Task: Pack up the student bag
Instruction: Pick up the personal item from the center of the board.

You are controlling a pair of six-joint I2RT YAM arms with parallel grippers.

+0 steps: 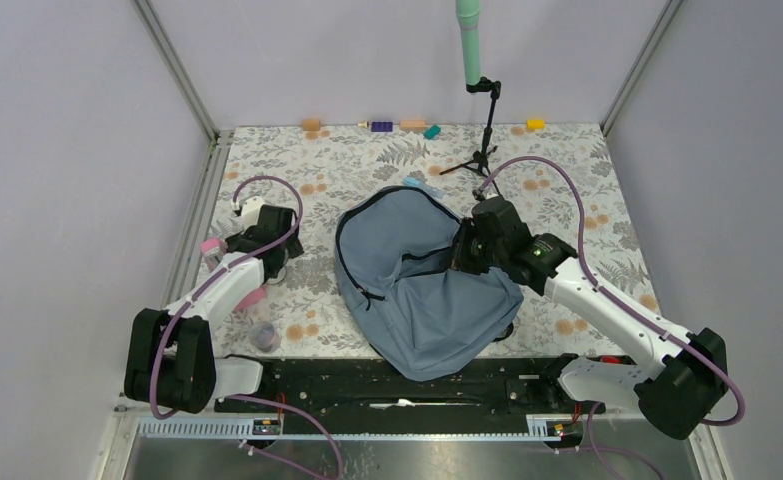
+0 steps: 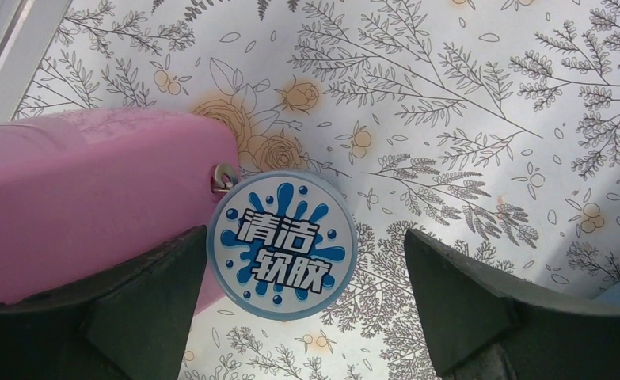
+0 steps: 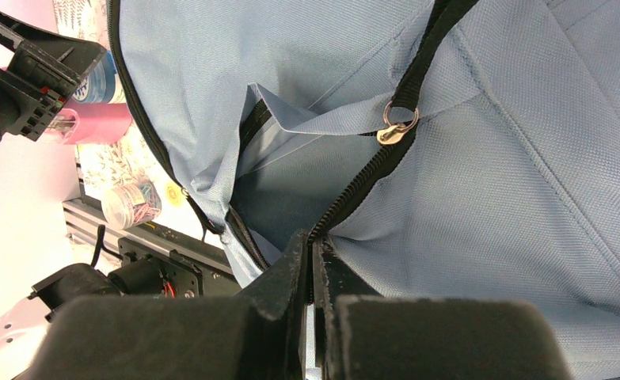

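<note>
The student bag (image 1: 417, 300), grey-blue, lies in the middle of the table with its main zip part open. My right gripper (image 1: 464, 255) is shut on the bag's zipper edge (image 3: 346, 202), holding the opening up; the metal zip pull (image 3: 393, 131) hangs above the dark inside. My left gripper (image 2: 306, 305) is open over the mat at the left. A round blue-and-white tub (image 2: 283, 245) with Chinese lettering lies between its fingers, close to the left finger (image 2: 132, 309). A pink case (image 2: 93, 198) lies beside the tub.
A small clear jar (image 1: 264, 335) of coloured bits stands near the left arm's base. Coloured blocks (image 1: 413, 124) line the far edge. A tripod (image 1: 484, 150) with a green pole stands behind the bag, and a light-blue item (image 1: 422, 184) lies at the bag's far side.
</note>
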